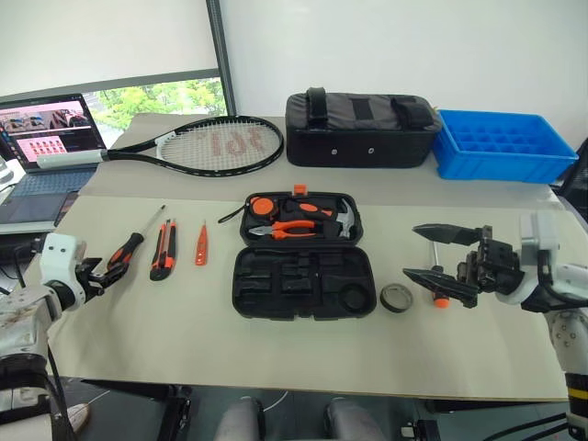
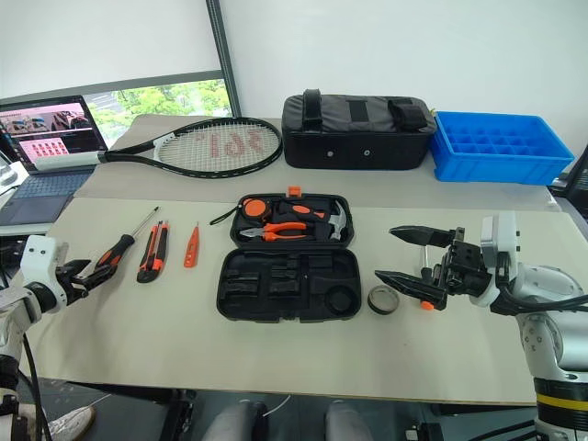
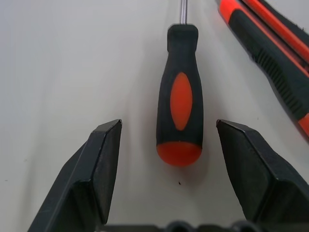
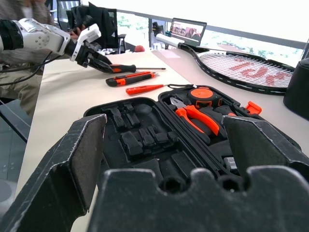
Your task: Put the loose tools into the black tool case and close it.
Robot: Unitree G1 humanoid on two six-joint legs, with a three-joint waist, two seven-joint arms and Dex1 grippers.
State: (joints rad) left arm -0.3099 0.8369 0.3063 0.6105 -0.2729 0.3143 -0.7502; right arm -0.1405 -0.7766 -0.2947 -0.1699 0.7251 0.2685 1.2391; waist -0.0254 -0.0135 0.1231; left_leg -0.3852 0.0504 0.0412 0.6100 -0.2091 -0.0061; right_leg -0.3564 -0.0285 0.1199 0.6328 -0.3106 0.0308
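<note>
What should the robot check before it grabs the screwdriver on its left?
1. Left pincer open: ok, fingers spread.
2. Screwdriver lined up: ok, its handle end lies between the two fingers, not yet gripped.
3. Room beside it: ok, the utility knife lies close by but apart.
4. Tool case open: ok, lid flat, lower slots empty.
5. Right pincer out of the way: ok, open, up by the tape ring.
6. Which slot fits the screwdriver: cannot tell.
</note>
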